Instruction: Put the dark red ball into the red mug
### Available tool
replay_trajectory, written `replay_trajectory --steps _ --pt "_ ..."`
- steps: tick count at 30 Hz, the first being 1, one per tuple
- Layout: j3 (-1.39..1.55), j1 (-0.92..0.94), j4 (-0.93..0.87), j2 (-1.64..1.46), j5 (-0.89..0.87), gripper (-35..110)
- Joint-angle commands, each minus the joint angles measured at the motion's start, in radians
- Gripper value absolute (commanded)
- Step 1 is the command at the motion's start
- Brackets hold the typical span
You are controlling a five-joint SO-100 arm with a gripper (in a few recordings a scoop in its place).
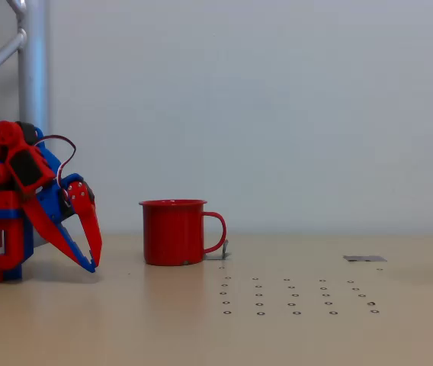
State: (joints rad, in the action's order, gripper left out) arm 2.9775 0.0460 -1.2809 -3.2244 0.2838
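1. Fixed view, side-on at worktop level: the glossy red enamel-style cylindrical mug with a thin loop handle [174,242] stands upright on the pale beige worktop [293,335], its handle turned to the picture's right.
2. Left of the mug, well apart from it, the red-and-blue claw [94,263] hangs tips-down just above the worktop. Its two fingers meet at the tips with nothing between them, so it is closed and carrying nothing.
3. No dark red ball can be made out anywhere around the mug. Whether it already lies inside cannot be told, since the mug's wall hides its interior from this low angle.
4. Risk: if the ball lies somewhere off to the side, the claw has no visible target, and a search sweep toward the mug could knock its near wall and slide or tip it.
5. Risk: the mug's mouth is narrow and its rolled rim is hard. A ball released off-centre would likely bounce off the rim and roll away across the smooth worktop.
6. Risk: the rows of small ring marks [296,297] in front and to the right of the mug could be mistaken for targets.
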Motion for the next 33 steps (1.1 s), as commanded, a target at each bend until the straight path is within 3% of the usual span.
replay_trajectory --steps 1,25,33 --pt "0.124 -0.117 -0.043 -0.072 0.781 -2" --pt "0.124 -0.152 -0.043 -0.071 0.773 0" --pt "0.063 -0.166 0.008 -0.071 0.476 -2"
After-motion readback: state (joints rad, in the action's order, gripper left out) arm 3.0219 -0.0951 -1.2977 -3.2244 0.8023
